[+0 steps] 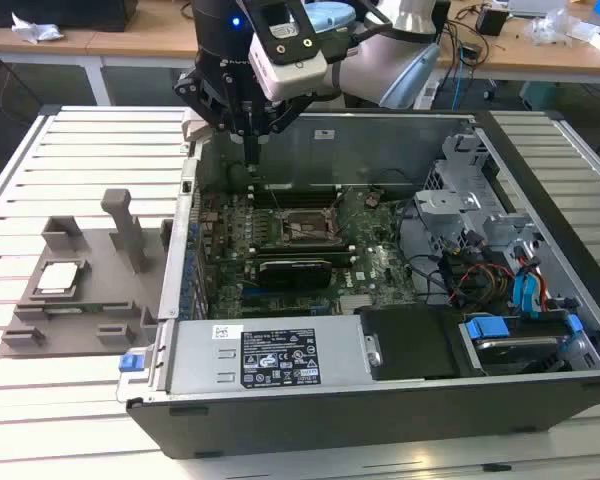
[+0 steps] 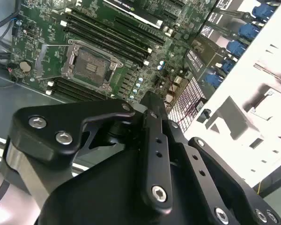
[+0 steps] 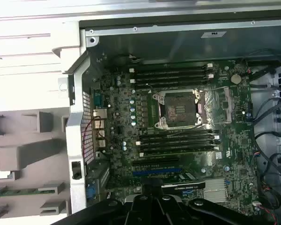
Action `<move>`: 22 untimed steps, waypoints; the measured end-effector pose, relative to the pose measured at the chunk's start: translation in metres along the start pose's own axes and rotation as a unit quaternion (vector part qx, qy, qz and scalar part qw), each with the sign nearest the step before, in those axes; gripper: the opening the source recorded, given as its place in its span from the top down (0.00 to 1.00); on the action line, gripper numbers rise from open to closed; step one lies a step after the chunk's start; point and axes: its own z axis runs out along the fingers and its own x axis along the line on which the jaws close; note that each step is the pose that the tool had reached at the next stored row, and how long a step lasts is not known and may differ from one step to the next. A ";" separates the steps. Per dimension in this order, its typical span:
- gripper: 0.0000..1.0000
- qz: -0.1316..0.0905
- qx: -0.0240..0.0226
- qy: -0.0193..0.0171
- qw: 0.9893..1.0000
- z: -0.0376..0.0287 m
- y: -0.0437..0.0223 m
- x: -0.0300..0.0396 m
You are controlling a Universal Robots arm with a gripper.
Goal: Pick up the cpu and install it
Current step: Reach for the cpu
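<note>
the open computer case (image 1: 380, 415) lies on its side, motherboard up for access. the grey tray (image 1: 80, 318) sits beside it. the gripper (image 1: 251, 150) hovers over the board, clenched on nothing. the socket (image 1: 302, 228) sits bare; the cpu (image 1: 58, 277) lies flat in the tray.

Arm (image 1: 385, 65): silver-grey tube, light-blue joint cap (image 1: 330, 14). Gripper (image 1: 250, 150): matte black, tapers to a narrow tip, small blue light (image 1: 238, 20) lit on the body, white box (image 1: 282, 45) bolted on its side. In the second wrist view, black linkage bars (image 2: 154, 150) with round holes and silver hex screws (image 2: 159, 193).
</note>
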 end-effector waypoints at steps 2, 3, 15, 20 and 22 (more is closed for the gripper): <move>0.89 0.000 0.000 0.000 1.000 -0.0002 -0.0005 0.0074; 0.89 0.000 0.000 0.000 1.000 -0.0003 -0.0007 0.0097; 0.89 0.000 0.000 0.000 1.000 -0.0011 -0.0030 0.0406; 0.89 0.000 0.000 0.000 1.000 -0.0013 -0.0038 0.0506; 0.89 0.000 0.000 0.000 1.000 -0.0015 -0.0043 0.0582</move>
